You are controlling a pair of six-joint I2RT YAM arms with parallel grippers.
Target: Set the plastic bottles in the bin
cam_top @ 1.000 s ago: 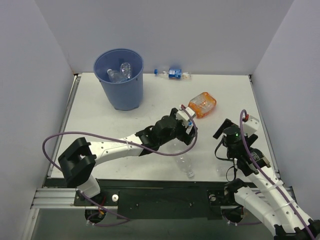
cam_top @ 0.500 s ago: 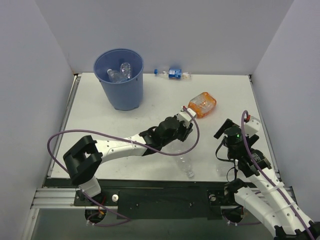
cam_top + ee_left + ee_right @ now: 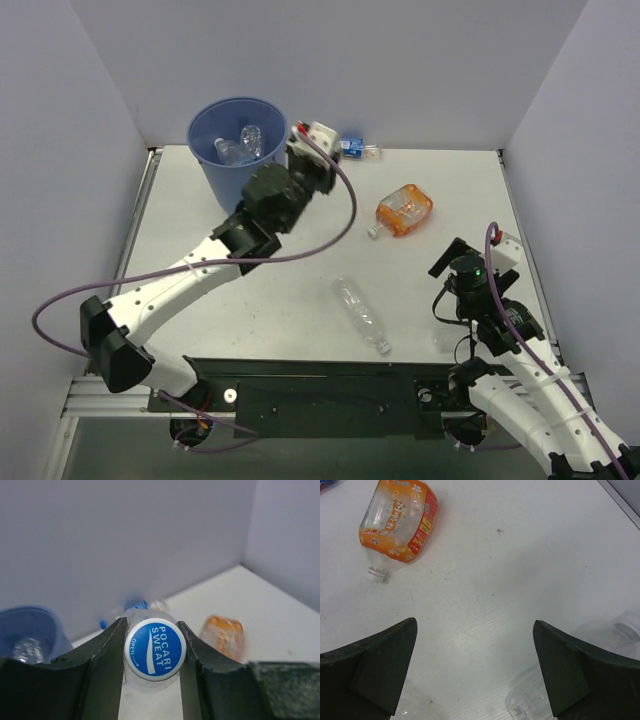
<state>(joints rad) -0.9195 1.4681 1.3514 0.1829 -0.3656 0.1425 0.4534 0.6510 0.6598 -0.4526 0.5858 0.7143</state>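
**Left arm.** The left gripper (image 3: 152,630) is closed on a see-through bottle (image 3: 155,650). Both fingers (image 3: 107,665) press against the neck just below its blue cap, which is lettered "POCARI SWEAT" in white and faces the wrist camera. In the overhead view the arm is stretched toward the far left of the table (image 3: 450,180). Its wrist is held off the surface, just beside the right side of the bin's rim. The held bottle's body cannot be made out from above.

**Right arm.** The right gripper (image 3: 475,630) stands with its fingers wide apart and nothing between them. It is poised over bare table near the near right edge.

**Bin.** The light-blue bin (image 3: 225,185) stands upright at the far left corner. At least two clear bottles (image 3: 245,140) lie inside it.

**Bottles outside the bin.**
- A blue-label bottle (image 3: 350,147) lies on its side at the far edge against the back wall, right of the bin.
- A squat orange-label bottle (image 3: 403,210) lies on its side in the middle right, capped, with its neck pointing toward the near left.
- A slim clear bottle (image 3: 360,315) lies in the near centre with its cap toward the near edge.
- A second clear bottle (image 3: 605,640) lies partly under the right gripper's right finger, white cap pointing away from it.
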